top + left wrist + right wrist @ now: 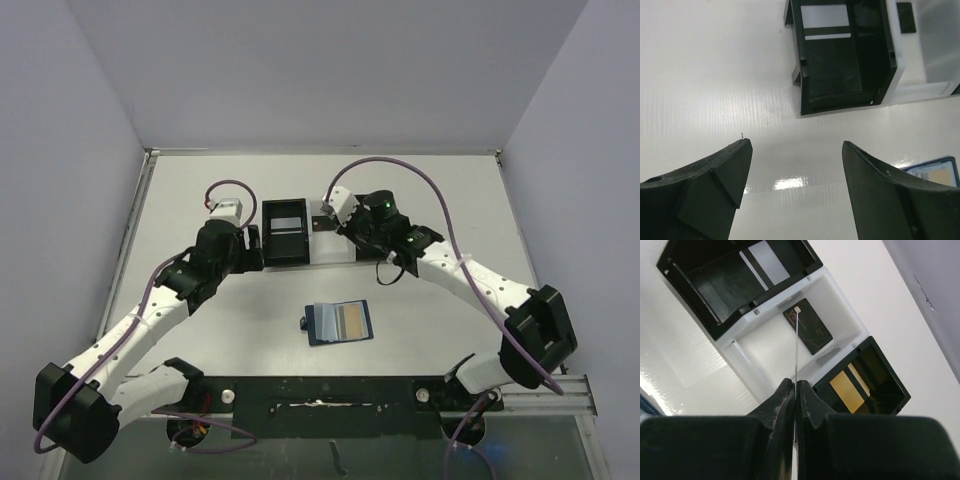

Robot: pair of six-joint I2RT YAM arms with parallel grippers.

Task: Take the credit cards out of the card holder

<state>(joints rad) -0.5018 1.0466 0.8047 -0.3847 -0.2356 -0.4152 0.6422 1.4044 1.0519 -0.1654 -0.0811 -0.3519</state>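
Note:
The card holder (340,322), a navy wallet, lies open at the table's middle front, with a bluish-grey card and a tan card showing in its slots. Its corner (935,172) shows at the right edge of the left wrist view. My right gripper (795,382) is shut on a thin credit card (796,350), seen edge-on, held above the clear middle section (765,340) of the boxes. In the top view my right gripper (330,222) hangs over that section. My left gripper (795,146) stands open and empty over bare table, just left of the black box (285,230).
Two black boxes joined by a clear section sit at the back middle. A black card (807,326) lies in the clear section, a gold card (847,390) in the right box, a white card (825,16) in the left box. A small dark piece (303,322) lies beside the wallet.

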